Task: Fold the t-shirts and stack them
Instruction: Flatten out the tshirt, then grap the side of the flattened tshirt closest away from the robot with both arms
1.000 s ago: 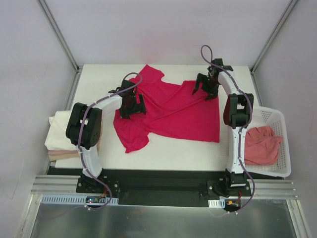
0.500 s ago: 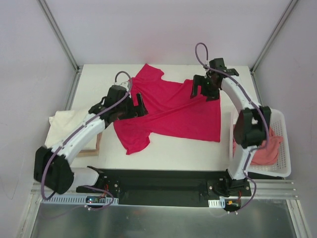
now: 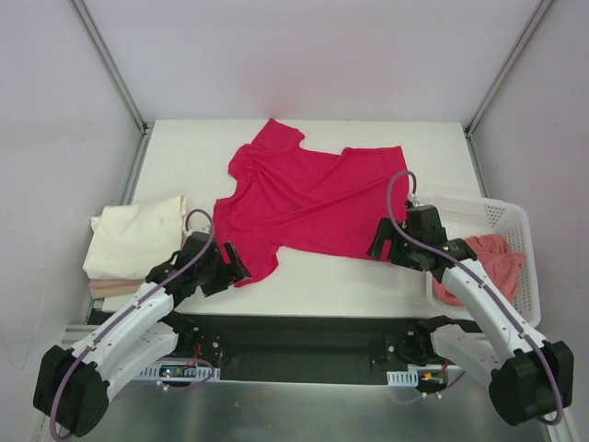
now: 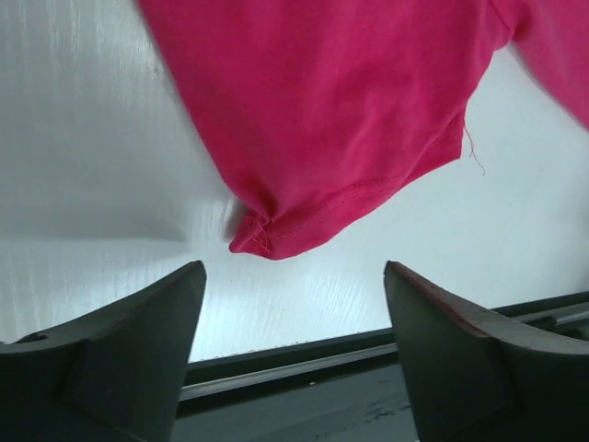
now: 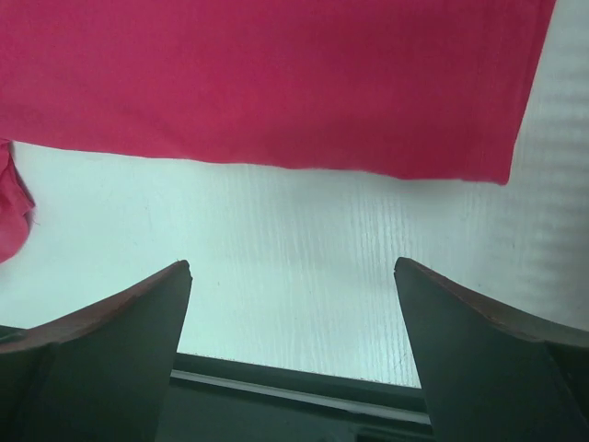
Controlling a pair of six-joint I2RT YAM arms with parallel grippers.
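The crimson-pink t-shirt [image 3: 308, 198] lies spread on the white table, collar to the far left, hem to the right. My left gripper [image 3: 230, 262] is open and empty just short of the near sleeve, whose hem shows in the left wrist view [image 4: 313, 138]. My right gripper [image 3: 382, 241] is open and empty at the shirt's near right hem corner, seen in the right wrist view [image 5: 276, 83]. The cream-white t-shirt [image 3: 133, 235] lies folded at the left edge. The salmon-pink t-shirt [image 3: 488, 262] lies bunched in the basket.
A white plastic mesh basket [image 3: 511, 221] stands at the right edge, beside my right arm. The table's near edge and a black rail [image 3: 304, 331] run just below both grippers. Metal frame posts stand at the far corners.
Both arms have pulled back from the far part of the shirt to the near edge. The shirt now lies flatter and shifted slightly, with both grippers off it.
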